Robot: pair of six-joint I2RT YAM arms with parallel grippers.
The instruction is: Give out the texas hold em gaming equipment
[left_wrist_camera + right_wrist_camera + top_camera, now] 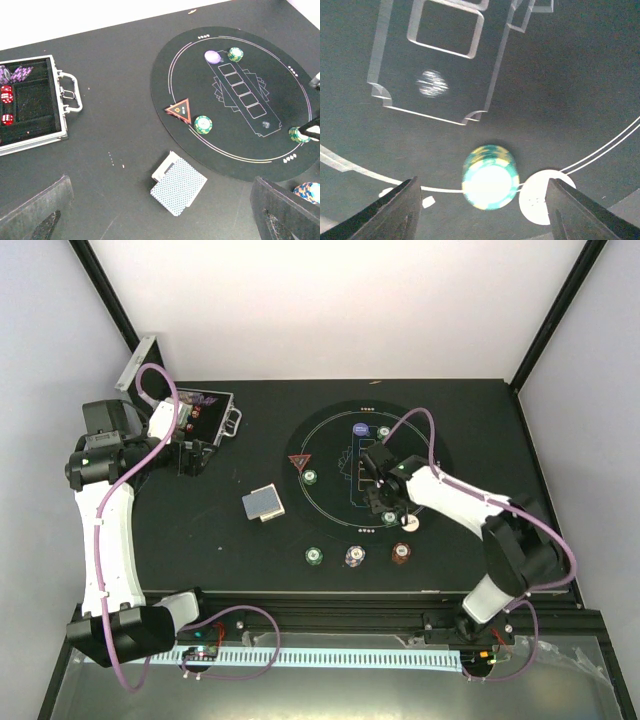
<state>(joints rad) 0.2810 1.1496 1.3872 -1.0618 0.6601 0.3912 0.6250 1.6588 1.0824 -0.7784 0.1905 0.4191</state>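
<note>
The left gripper (191,457) hung wide apart and empty beside the silver metal hinged case (59,102). The grey-blue-backed card deck (264,503) lay mid-table. The right gripper (482,210) stood parted around a stack of green-and-white poker chips (490,183) without touching it, at the near edge of the round black mat (325,445).

Dark surface (220,550), round black mat (320,430) beneath the right gripper (387,512), card deck (263,503) back-up between the two grippers, open silver case (210,405) beside the left gripper (194,458), three chips (355,556) in a row off the mat, base side of the right gripper
</note>
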